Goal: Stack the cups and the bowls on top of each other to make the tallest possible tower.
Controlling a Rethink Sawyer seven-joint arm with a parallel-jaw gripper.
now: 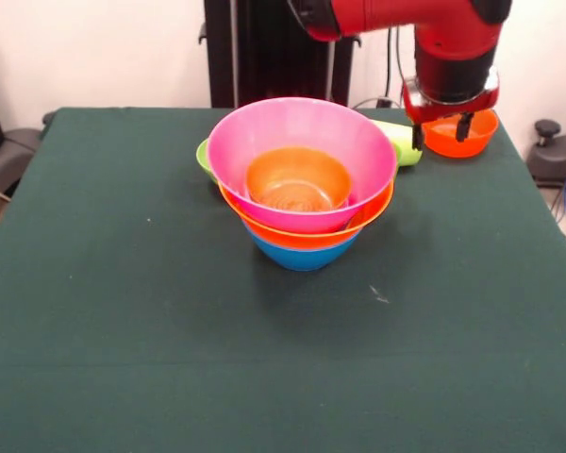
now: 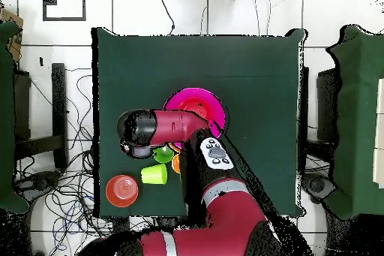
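Note:
The tower (image 1: 302, 203) stands mid-table: a blue bowl (image 1: 302, 255) lowest, a yellow-orange bowl (image 1: 307, 234) on it, then a pink bowl (image 1: 302, 127) with a smaller orange vessel (image 1: 297, 179) nested inside. A green bowl (image 1: 205, 156) peeks out behind the tower. A lime-yellow cup (image 1: 403, 142) lies on its side at the far right, also seen in the overhead view (image 2: 154, 174). A small orange bowl (image 1: 462, 137) sits near the far right corner (image 2: 122, 191). My gripper (image 1: 441, 140) hangs open and empty just in front of that bowl, beside the lime cup.
The black pedestal (image 1: 274, 47) stands behind the table's far edge. The arm (image 2: 187, 129) reaches over the tower's side in the overhead view. The orange bowl lies close to the table's edge. Cables (image 2: 67, 118) and dark chairs (image 1: 557, 151) surround the green table (image 1: 123, 283).

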